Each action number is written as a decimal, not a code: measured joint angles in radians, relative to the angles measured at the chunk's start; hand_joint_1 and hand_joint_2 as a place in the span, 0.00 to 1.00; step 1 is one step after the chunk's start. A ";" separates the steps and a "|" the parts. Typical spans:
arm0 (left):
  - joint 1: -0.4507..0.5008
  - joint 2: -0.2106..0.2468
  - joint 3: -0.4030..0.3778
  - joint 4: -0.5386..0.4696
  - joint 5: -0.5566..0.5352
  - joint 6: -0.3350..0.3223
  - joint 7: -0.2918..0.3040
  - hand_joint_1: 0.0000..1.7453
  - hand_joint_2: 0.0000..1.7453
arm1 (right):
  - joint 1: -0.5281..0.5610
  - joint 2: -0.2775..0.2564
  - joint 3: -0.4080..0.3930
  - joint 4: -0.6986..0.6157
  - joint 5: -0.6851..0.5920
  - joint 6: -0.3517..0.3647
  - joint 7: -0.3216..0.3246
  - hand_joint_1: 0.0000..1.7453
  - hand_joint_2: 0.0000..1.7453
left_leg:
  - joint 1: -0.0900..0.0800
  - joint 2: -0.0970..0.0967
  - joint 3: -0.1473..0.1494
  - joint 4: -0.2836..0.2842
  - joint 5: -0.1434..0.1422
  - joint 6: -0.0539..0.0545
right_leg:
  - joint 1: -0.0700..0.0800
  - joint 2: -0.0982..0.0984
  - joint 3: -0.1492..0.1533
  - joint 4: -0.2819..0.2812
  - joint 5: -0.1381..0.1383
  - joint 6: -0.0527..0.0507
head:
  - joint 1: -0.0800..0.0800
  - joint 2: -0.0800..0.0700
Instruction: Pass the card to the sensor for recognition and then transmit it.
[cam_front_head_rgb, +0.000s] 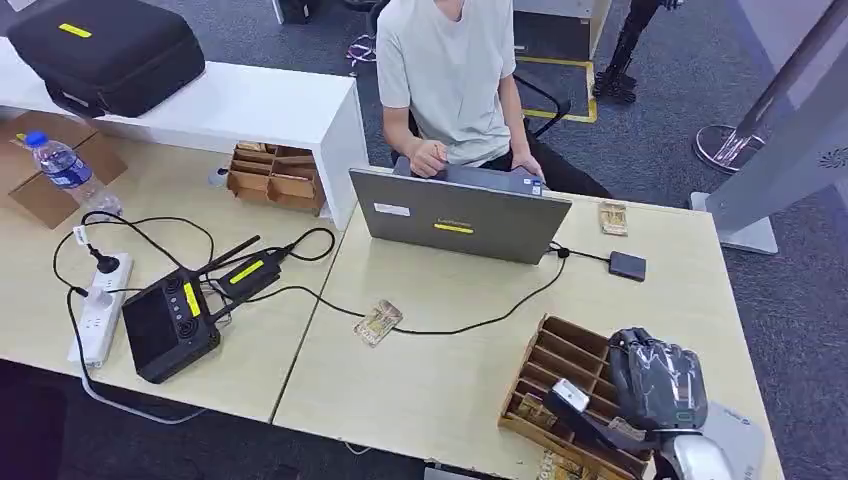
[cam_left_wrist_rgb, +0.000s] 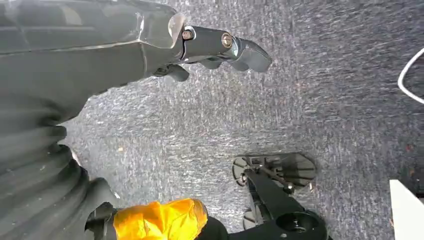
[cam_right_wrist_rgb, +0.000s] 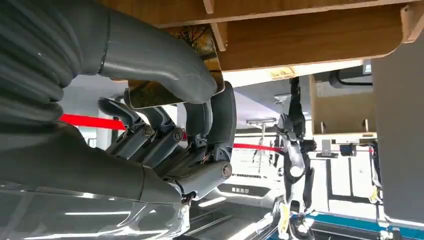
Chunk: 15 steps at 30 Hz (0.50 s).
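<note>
One card (cam_right_wrist_rgb: 150, 92) sits pinched between the thick thumb and darker fingers of the right hand (cam_right_wrist_rgb: 170, 125), its edge close under the wooden organiser (cam_front_head_rgb: 565, 375) at the near right of the table. By my reading this is the pick-up step: the card is gripped but not yet carried off. Next it needs lifting clear of the slotted compartments and bringing to the small dark sensor (cam_front_head_rgb: 627, 265) lying beyond, near the laptop (cam_front_head_rgb: 455, 215). In the head view the right hand (cam_front_head_rgb: 655, 385) is bent down over the organiser. The left hand (cam_left_wrist_rgb: 220, 47) hangs above carpet, fingers loosely curled, holding nothing.
</note>
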 joint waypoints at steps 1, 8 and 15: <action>0.000 0.000 0.000 0.000 0.000 0.008 -0.002 0.00 1.00 | 0.000 0.000 0.000 0.000 0.000 0.000 0.000 1.00 1.00 | 0.000 0.000 0.000 0.000 0.000 0.000 | 0.000 0.000 0.000 0.000 0.000 0.000 | 0.000 0.000; 0.000 0.005 0.000 0.000 0.002 0.017 -0.002 0.00 1.00 | 0.002 0.000 0.000 -0.003 0.001 0.000 0.002 1.00 1.00 | 0.000 0.000 0.000 0.000 0.000 0.000 | 0.000 0.000 0.000 0.000 0.000 0.000 | 0.000 0.000; 0.000 0.007 0.000 0.000 0.002 0.017 -0.002 0.00 1.00 | 0.006 0.000 0.000 -0.008 0.008 0.000 0.002 1.00 1.00 | 0.000 0.000 0.000 0.000 0.000 0.000 | 0.000 0.000 0.000 0.000 0.000 0.000 | 0.000 0.000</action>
